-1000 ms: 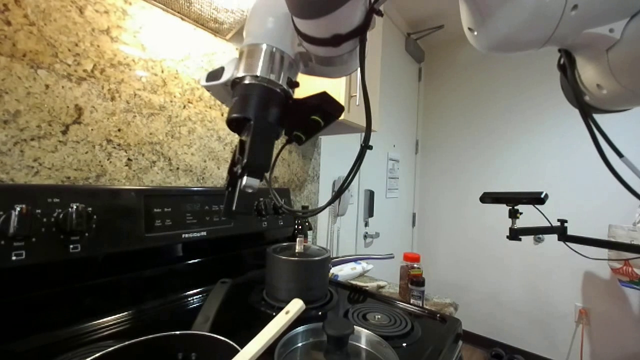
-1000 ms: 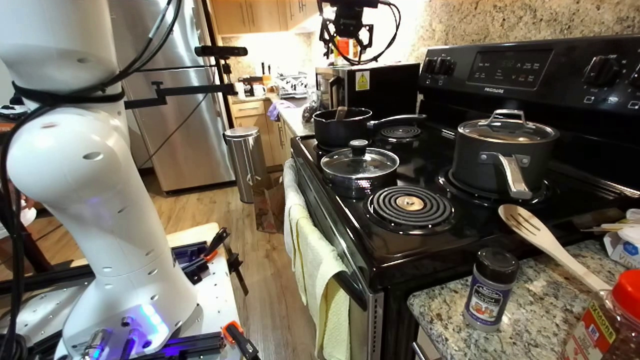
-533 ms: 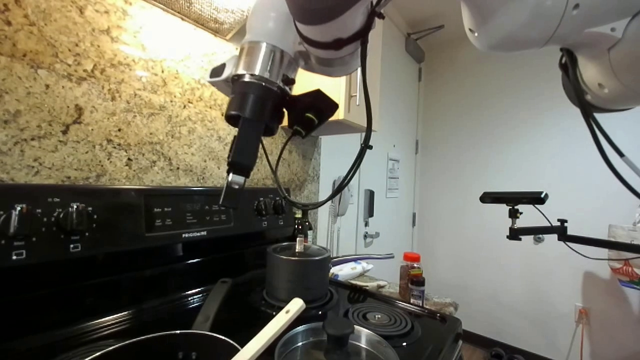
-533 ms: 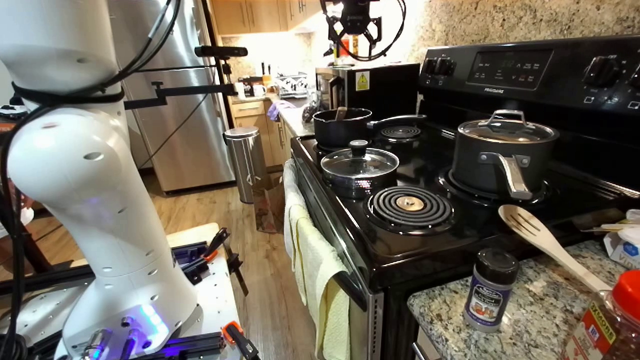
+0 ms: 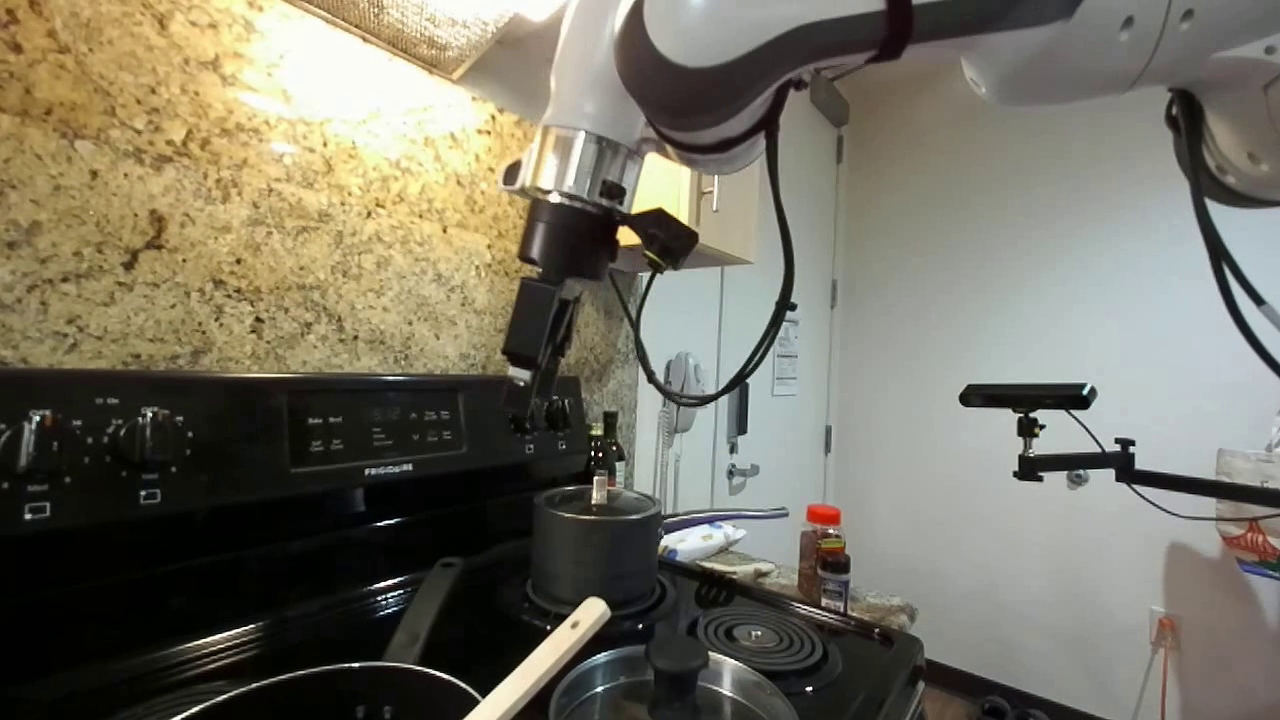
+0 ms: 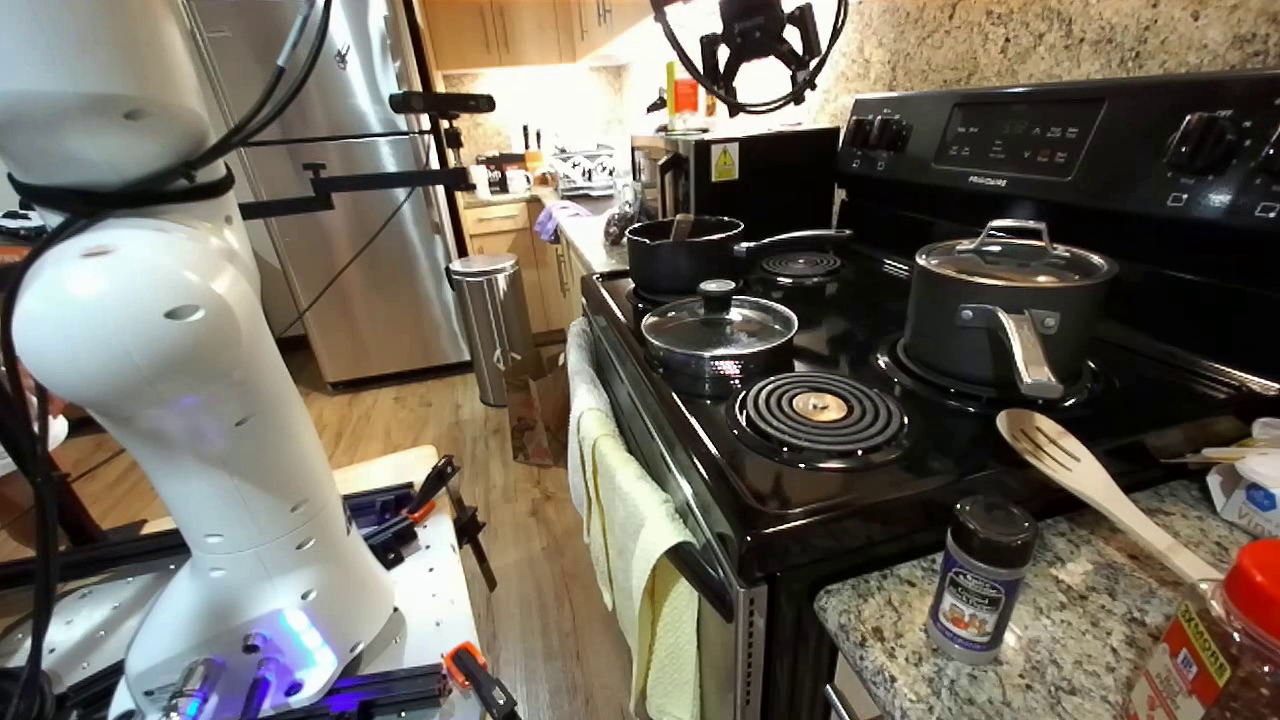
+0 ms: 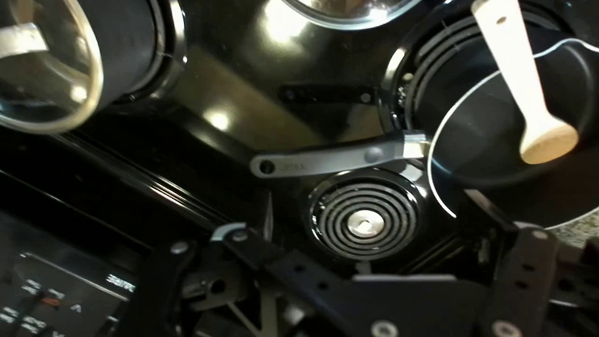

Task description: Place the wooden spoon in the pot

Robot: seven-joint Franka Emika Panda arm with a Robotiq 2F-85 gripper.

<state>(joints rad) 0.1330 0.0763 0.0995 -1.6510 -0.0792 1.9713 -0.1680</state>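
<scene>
The pale wooden spoon (image 7: 517, 70) stands in the open black pot (image 7: 486, 154), its head inside and its handle leaning out over the rim. In both exterior views the pot (image 5: 330, 672) (image 6: 680, 262) shows at the stove's far end from the lidded pot, with the spoon's handle (image 5: 545, 660) (image 6: 682, 227) sticking out. My gripper (image 5: 532, 398) is high above the stove near the control panel. Its fingers stand wide apart in the wrist view (image 7: 373, 208), with nothing between them. It is apart from the pot and spoon.
A tall lidded pot (image 6: 1000, 340) and a lower glass-lidded pan (image 6: 720, 365) stand on the stove. A slotted wooden utensil (image 6: 1060, 455) and seasoning bottles (image 6: 980, 590) are on the granite counter. The stove's back panel (image 5: 380, 430) rises behind.
My gripper has moved right in both exterior views, and has turned. The spoon and pots have not moved.
</scene>
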